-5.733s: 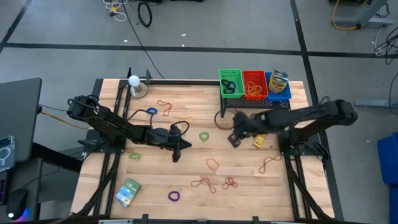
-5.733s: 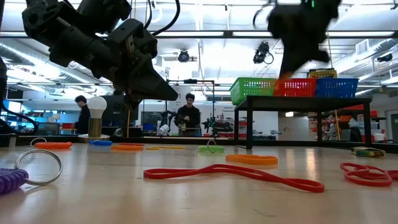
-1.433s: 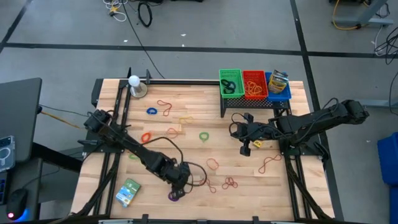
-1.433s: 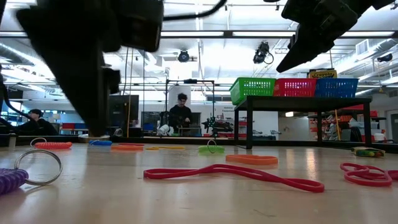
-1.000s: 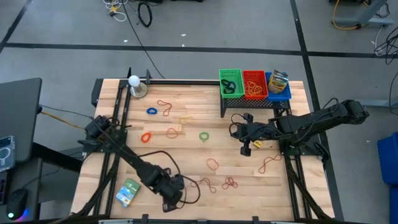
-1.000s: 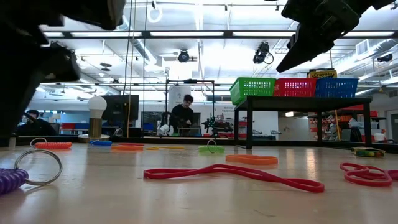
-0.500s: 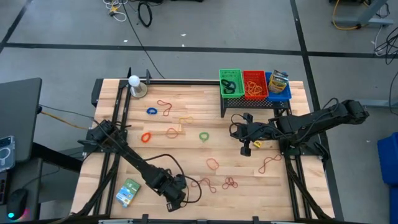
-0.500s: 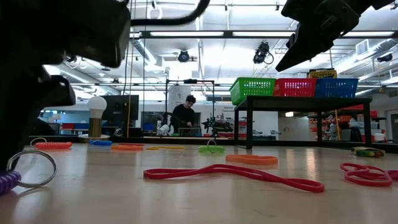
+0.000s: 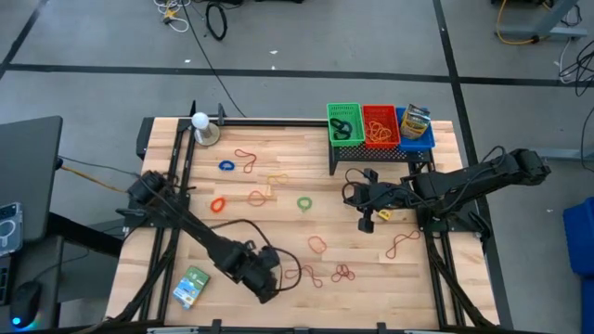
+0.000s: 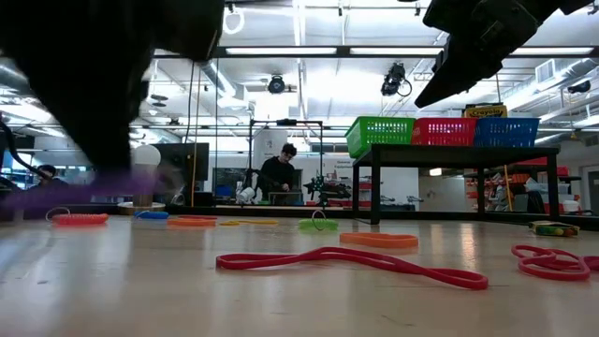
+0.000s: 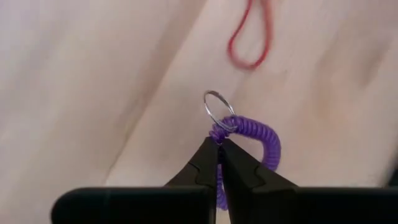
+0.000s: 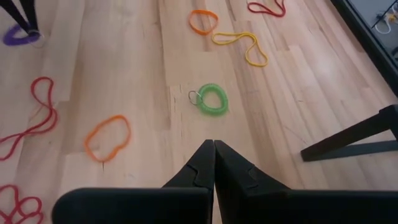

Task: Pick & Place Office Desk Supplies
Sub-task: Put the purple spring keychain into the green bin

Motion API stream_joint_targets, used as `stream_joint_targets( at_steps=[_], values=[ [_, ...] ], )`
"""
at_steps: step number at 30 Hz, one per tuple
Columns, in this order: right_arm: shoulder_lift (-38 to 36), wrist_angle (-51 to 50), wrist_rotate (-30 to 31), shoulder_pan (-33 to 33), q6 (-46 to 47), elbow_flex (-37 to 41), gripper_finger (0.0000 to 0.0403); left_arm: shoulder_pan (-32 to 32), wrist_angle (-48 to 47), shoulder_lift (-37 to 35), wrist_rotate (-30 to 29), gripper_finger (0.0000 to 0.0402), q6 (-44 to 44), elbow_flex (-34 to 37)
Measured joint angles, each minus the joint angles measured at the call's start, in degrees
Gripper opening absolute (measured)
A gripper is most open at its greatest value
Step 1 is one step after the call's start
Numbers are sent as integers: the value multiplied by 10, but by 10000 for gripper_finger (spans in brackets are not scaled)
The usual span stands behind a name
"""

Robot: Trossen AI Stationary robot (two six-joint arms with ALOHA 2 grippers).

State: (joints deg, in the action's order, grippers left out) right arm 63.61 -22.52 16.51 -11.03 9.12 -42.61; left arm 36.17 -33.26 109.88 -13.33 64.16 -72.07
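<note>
A purple coil keyring (image 11: 264, 134) with a small metal ring (image 11: 214, 106) is in my left gripper (image 11: 219, 144), near the table's front edge left of the middle (image 9: 264, 278). In the low view the coil is a purple blur (image 10: 89, 194) above the tabletop. My right gripper (image 12: 214, 144) hangs shut and bare above the table's right half (image 9: 365, 223), over a green coil ring (image 12: 211, 99) and an orange band (image 12: 107, 137) that lie flat on the wood. My left gripper pinches the purple coil at the spot where the metal ring joins it (image 11: 216, 132), between its two fingertips. The fingers slant steeply down from above. The coil curls out beside the fingertips and is off the table.
A black rack at the back right carries a green (image 9: 344, 123), a red (image 9: 380, 125) and a blue basket (image 9: 415, 125). Red bands (image 9: 306, 275) lie right of my left gripper, a green-blue packet (image 9: 191, 286) to its left. A white ball on a metal base (image 9: 200, 125) stands back left.
My left gripper has shut on the purple coil near the front edge, rolled at the wrist and come up a little toward the far edge. The coil, which lay on the table, is now lifted clear.
</note>
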Motion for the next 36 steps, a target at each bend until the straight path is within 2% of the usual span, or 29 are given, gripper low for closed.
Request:
stream_joint_targets(
  at_steps=[7, 14, 19, 22, 27, 32, 36],
  values=[
    [0, 0, 0, 0, 27, 0, 7, -30, 3, -51, -60, 7, -26, 0],
    [0, -1, 0, 0, 54, 0, 7, -43, 39, -61, -77, 7, -53, 2],
    [0, -5, 0, 0, 70, 0, 7, -45, 218, -70, -77, 7, -32, 93],
    [-1, -6, -1, -3, 90, 0, 7, -55, 274, -84, -108, 7, -25, 136],
    [-9, -10, -18, -16, 138, -1, 7, -102, 356, -93, -136, 7, -61, 165],
    [-11, -17, -20, -29, 226, -1, 7, -159, 472, -93, -148, 7, -88, 198],
    [-9, -13, -37, -29, 356, -1, 8, -203, 576, -93, -149, 7, -93, 228]
  ],
)
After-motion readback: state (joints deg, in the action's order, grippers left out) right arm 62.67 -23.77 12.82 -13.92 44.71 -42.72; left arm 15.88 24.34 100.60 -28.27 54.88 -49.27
